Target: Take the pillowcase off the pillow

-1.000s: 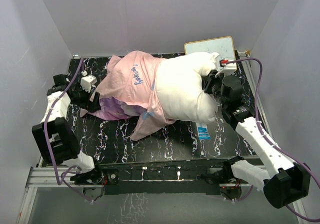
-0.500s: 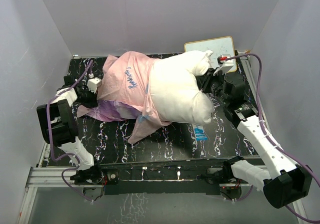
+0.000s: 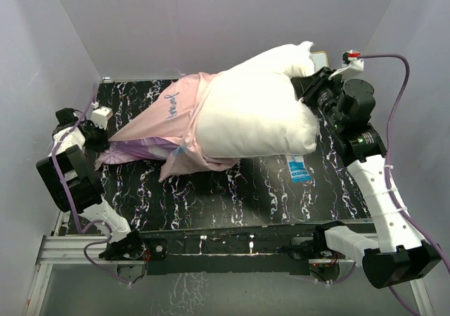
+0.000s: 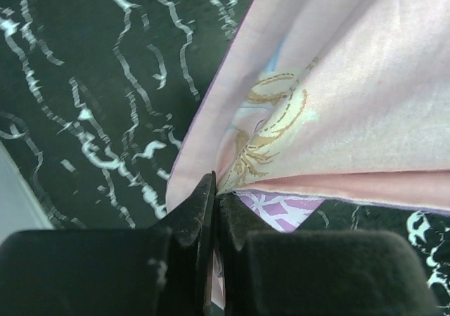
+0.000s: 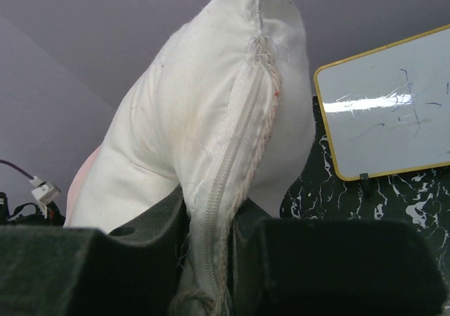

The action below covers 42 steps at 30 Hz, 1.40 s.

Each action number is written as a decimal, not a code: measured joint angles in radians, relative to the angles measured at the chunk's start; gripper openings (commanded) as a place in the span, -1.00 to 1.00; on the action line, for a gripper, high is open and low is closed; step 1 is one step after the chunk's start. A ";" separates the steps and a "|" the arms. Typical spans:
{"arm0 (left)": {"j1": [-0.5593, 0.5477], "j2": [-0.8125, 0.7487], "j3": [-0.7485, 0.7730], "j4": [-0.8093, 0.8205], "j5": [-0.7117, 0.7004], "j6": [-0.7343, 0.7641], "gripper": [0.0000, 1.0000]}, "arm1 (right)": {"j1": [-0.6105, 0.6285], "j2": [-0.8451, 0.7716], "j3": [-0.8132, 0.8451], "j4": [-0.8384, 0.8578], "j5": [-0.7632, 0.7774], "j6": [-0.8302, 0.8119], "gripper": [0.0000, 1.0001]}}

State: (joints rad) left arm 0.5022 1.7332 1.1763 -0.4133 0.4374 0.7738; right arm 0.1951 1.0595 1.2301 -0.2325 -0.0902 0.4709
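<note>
— What has changed in the last second?

— The plump white rectangular pillow (image 3: 253,115) has risen and swung to the right, and more of it shows outside the soft pink fabric pillowcase (image 3: 172,115) than before. The left gripper (image 3: 100,140), wide open a second ago, is now clamped on the pillowcase and has drawn back toward the left edge.

— Where does the pillowcase lie?

— It is stretched across the left half of the black white-veined table (image 3: 232,189), pale pink inside showing on top and purple print along its lower edge. Its right end is wrapped around the pillow's left end.

— And what does the left wrist view show?

— The jaws are pinched tight on a folded corner of the fabric, low over the table.

— The right side?

— The right gripper (image 3: 304,91) clenches the pillow's zippered seam at the far right corner and holds that end up.

— Anything else nearby?

— A small blue-white tag (image 3: 299,168) lies by the pillow's near right corner. A yellow-framed whiteboard (image 5: 387,112) lies behind the pillow at the far right.
</note>
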 measured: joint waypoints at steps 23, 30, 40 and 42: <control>0.228 -0.003 0.016 -0.172 -0.011 0.192 -1.00 | -0.026 0.020 0.131 -0.078 -0.070 0.017 -0.84; 0.226 -0.006 -0.052 -0.098 -0.058 0.272 -1.00 | -0.026 0.030 0.176 -0.158 0.051 -0.002 -0.84; 0.261 -0.019 -0.011 -0.309 0.013 0.397 0.94 | -0.056 0.057 0.179 0.065 -0.138 0.080 -0.84; 0.247 -0.019 0.106 -0.432 0.092 0.396 0.94 | -0.067 0.106 0.174 0.266 -0.286 0.152 -0.84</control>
State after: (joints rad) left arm 0.7494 1.7138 1.2827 -0.8452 0.5297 1.1694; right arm 0.1280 1.1656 1.4036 0.0334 -0.3763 0.6231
